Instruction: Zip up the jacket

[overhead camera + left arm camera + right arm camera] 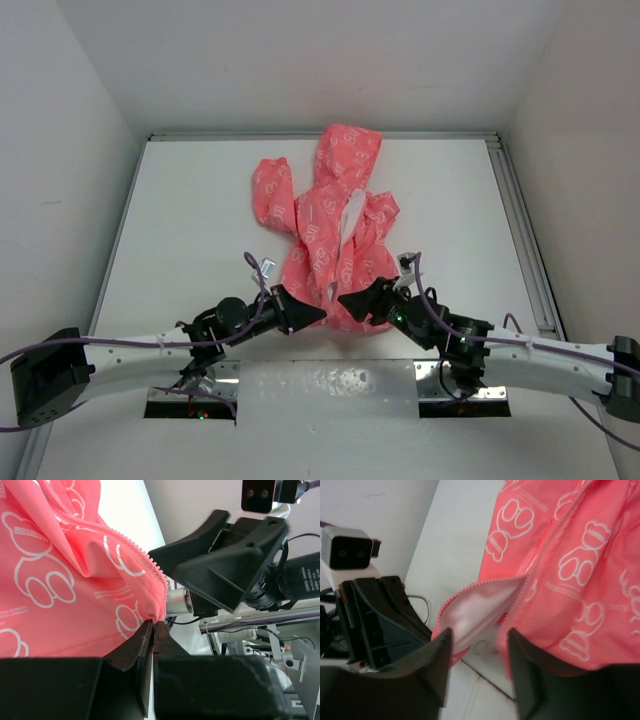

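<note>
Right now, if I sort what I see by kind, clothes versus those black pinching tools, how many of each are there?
Clothing: 1, the pink jacket
Tools: 2, the left tool and the right tool
Total: 3

Left gripper [154, 630] clamped on jacket [60, 580] bottom corner beside zipper teeth [135, 550]
</note>
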